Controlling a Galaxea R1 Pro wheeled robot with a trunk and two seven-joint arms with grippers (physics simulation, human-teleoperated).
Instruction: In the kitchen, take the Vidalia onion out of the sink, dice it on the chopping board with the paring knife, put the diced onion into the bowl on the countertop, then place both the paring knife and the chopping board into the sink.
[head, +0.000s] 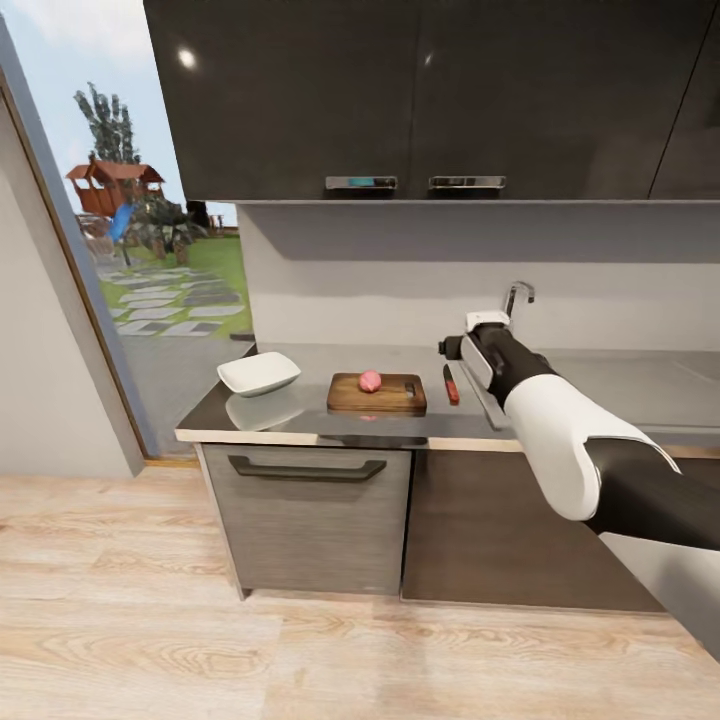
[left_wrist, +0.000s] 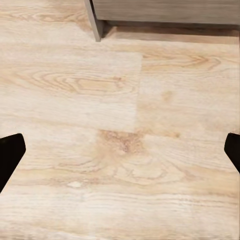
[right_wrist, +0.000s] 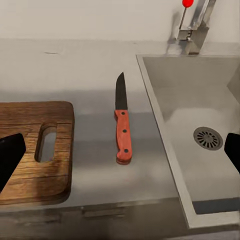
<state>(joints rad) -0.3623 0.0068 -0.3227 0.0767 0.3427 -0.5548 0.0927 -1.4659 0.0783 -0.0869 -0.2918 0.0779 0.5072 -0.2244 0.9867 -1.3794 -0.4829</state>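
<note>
A: On the long glossy grey desk (head: 590, 385) with its thin light-wood front edge, everything for the cutting step looks laid out. Why is the onion where it is?

B: The small round pinkish-red Vidalia onion (head: 370, 380) sits near the middle of the rectangular brown wooden chopping board (head: 377, 394), so I judge the fetch from the basin done and dicing next. It is still a whole bulb, smooth and uncut.

A: And the knife?

B: The short paring knife (right_wrist: 121, 123) with the red riveted handle and dark blade lies flat on the desk between the board and the rectangular stainless-steel sink (right_wrist: 210, 130), touching neither. Its handle points to the front edge, its tip to the wall, which suits a grasp from this side.

A: What is the right arm doing?

B: The right tool (right_wrist: 120, 152) hangs above the knife, roughly over the handle, with its two dark fingertips (right_wrist: 10, 152) spread wide at either edge of the wrist view, clasping nothing. That looks like a line-up for picking the handle.

A: The left one?

B: The left tool (left_wrist: 120, 152) points down at the pale wood floor (left_wrist: 120, 100), its fingers likewise spread wide and empty, seemingly parked out of the way.

A: Where does the dice go?

B: Into the shallow glossy white squarish bowl (head: 259, 373), standing just left of the board near the desk's end. The basin looks bare around its drain, under the chrome tap (right_wrist: 192, 22) with the red knob.
</note>
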